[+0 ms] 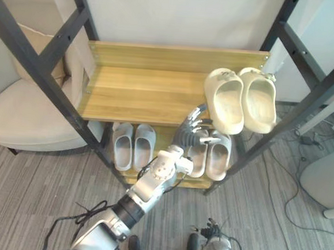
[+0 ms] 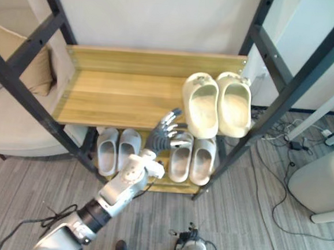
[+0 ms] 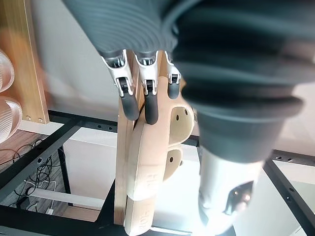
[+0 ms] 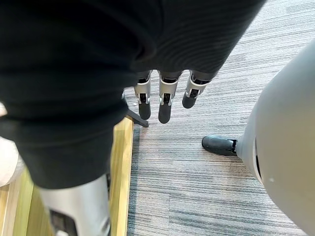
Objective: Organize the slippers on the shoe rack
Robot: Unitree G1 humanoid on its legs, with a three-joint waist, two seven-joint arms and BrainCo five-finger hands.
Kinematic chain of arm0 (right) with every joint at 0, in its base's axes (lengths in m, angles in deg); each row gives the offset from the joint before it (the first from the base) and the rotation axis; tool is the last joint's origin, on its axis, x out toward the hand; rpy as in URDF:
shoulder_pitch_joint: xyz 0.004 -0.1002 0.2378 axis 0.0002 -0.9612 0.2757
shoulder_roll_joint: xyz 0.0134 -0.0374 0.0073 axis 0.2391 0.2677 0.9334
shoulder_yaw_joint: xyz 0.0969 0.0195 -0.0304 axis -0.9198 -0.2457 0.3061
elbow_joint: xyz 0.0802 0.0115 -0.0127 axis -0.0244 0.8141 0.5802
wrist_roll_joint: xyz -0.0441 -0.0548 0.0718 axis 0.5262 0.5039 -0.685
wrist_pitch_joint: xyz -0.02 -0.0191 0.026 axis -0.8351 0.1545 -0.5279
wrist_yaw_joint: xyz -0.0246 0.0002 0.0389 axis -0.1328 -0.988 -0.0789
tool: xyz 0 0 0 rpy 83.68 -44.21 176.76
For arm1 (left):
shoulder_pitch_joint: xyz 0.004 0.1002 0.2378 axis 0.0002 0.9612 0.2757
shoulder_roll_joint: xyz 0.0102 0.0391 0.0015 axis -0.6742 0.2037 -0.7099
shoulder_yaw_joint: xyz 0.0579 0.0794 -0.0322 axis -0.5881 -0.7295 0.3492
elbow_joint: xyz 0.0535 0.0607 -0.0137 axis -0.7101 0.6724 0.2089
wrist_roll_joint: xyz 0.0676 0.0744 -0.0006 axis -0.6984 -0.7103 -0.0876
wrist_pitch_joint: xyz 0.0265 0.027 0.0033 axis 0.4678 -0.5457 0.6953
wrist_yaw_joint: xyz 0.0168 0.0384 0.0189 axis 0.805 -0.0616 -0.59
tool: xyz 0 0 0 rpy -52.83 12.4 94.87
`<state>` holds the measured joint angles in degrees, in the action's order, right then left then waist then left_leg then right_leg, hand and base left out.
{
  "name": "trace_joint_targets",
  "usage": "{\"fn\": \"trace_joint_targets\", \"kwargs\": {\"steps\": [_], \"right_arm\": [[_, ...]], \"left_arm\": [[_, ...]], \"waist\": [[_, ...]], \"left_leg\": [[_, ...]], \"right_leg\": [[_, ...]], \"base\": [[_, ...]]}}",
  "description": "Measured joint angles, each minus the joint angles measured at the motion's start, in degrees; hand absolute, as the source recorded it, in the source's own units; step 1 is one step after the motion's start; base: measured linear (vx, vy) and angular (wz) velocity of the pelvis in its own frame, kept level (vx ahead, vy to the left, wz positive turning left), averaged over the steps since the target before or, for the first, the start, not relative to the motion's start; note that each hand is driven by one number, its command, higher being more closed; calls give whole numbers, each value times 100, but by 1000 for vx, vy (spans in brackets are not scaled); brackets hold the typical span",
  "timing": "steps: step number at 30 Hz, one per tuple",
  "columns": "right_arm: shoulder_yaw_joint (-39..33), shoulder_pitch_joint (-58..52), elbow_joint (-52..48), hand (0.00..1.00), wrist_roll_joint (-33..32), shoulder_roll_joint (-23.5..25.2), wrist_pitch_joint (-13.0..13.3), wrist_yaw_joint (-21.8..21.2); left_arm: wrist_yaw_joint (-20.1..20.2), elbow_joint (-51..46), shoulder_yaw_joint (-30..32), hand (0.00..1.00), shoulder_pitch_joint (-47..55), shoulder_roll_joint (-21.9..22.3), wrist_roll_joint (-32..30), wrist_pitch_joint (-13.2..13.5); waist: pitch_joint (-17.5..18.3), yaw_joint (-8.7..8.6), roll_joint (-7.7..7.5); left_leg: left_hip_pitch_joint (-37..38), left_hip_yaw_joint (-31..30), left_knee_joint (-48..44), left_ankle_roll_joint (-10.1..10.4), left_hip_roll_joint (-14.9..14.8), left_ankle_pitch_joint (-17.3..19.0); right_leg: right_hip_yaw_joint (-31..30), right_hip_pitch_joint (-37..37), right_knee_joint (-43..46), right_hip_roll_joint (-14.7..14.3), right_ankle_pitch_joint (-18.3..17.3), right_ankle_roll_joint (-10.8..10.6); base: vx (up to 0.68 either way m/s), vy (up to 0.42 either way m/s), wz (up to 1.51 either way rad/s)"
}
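Cream slippers (image 1: 240,100), paired, upper right of your frame.
Toes and long axes point up-frame; left robot hand (image 1: 188,135) spread near the heels.

A cream upholstered armchair with a rounded seat (image 1: 17,119) stands on the robot's left. A tan square cushion (image 2: 35,68) leans upright against its back. Behind everything runs a plain white wall (image 1: 176,13).

The floor is grey carpet with fine pale streaks (image 1: 28,195). On the right side, thin dark cables (image 1: 289,192) trail in loose curves across the carpet, with more gathered in a tangle near the foot of the wall (image 2: 276,133).

Beside these cables, at the far right, stands a smooth, pale grey rounded object (image 1: 325,175); what it is cannot be told. Above it a thin white bar (image 1: 326,117) slants down towards the floor.
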<state>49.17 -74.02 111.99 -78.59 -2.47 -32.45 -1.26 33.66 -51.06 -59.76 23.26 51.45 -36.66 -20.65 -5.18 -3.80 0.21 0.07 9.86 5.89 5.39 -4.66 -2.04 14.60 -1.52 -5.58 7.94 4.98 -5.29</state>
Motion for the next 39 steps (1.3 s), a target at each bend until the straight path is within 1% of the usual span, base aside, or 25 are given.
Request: {"fn": "trace_joint_targets", "kwargs": {"steps": [9,14,16,18,19,21,22,24,25,27,28,30,33,36,39], "right_arm": [[3,14,-2,0,1,6,0,-2],[13,20,-7,0,3,98,-3,-5],[30,-11,-5,0,3,117,-3,-9],[55,-49,-4,0,3,142,-14,-22],[55,-56,-4,0,3,147,-14,-23],[80,-93,6,0,3,153,-14,-55],[103,-93,5,0,3,155,-12,-57],[229,-112,28,0,7,154,-14,-79],[231,-113,31,0,7,154,-14,-84],[288,-108,110,0,10,152,-15,-112],[295,-107,120,0,11,151,-16,-112],[356,-21,228,0,15,132,-28,-114],[466,-30,229,0,18,127,-26,-116],[568,-44,230,0,32,131,-27,-118],[687,-64,230,0,101,124,-25,-123]], "left_arm": [[13,-41,285,0,55,-28,65,-34],[1,-441,611,0,305,-68,182,-39],[-9,-680,643,0,373,-129,305,-38],[10,-1165,603,0,444,-140,418,-26],[14,-1221,601,0,471,-140,423,-24],[51,-1589,482,0,608,-138,538,-18],[75,-1626,438,0,620,-137,542,-18],[249,-1830,206,0,775,-136,718,-21],[267,-1852,183,0,795,-137,740,-21],[419,-2028,4,0,999,-127,873,-23],[435,-2040,-18,0,1016,-127,893,-23],[609,-2066,-144,0,1249,-153,983,-33],[706,-2055,-180,0,1560,-204,1028,-43],[828,-1810,-188,0,1991,-236,1032,-132],[979,-1309,-162,0,2488,-381,958,-207]], "waist": [[-16,-3,-11],[-68,12,-31],[-72,59,-36],[-74,156,-38],[-73,170,-39],[-65,264,-26],[-65,278,-25],[-54,295,-23],[-48,304,-21],[12,360,44],[19,366,53],[44,401,88],[99,418,95],[103,423,104],[141,422,106]], "left_leg": [[10,-16,0,0,-5,4],[83,-132,0,-1,-3,2],[63,-191,-2,-6,-24,-5],[-23,-293,-3,-30,1,-23],[-18,-293,-3,-32,5,-25],[-29,-341,-4,-60,48,-46],[-33,-365,-4,-63,54,-50],[-21,-473,-4,-70,83,-59],[-21,-478,-4,-70,85,-59],[-80,-584,-7,-88,119,-76],[-91,-596,-10,-91,125,-78],[-84,-711,-44,-94,159,-80],[-78,-743,-44,-96,183,-83],[6,-849,-8,-100,198,-116],[26,-886,-7,-100,194,-119]], "right_leg": [[32,21,1,-2,-2,-1],[154,162,2,5,-25,-19],[201,177,12,22,-31,-19],[301,168,42,52,-31,-19],[301,172,42,57,-32,-20],[344,193,45,104,-38,-32],[353,197,45,107,-40,-35],[413,283,46,124,-68,-68],[416,286,46,126,-70,-69],[533,296,47,153,-83,-86],[552,295,47,158,-84,-87],[676,373,46,175,-101,-96],[708,395,46,172,-106,-92],[824,520,45,175,-129,-73],[872,571,43,169,-152,-81]], "base": [[-2,-1,0],[-3,-5,11],[-14,-11,17],[-11,-2,23],[-3,16,11],[-2,19,10],[-1,7,20],[0,6,22],[2,9,17],[1,7,21],[-1,12,22],[-1,8,21],[-4,4,10],[-21,1,16],[-33,-3,8]]}}
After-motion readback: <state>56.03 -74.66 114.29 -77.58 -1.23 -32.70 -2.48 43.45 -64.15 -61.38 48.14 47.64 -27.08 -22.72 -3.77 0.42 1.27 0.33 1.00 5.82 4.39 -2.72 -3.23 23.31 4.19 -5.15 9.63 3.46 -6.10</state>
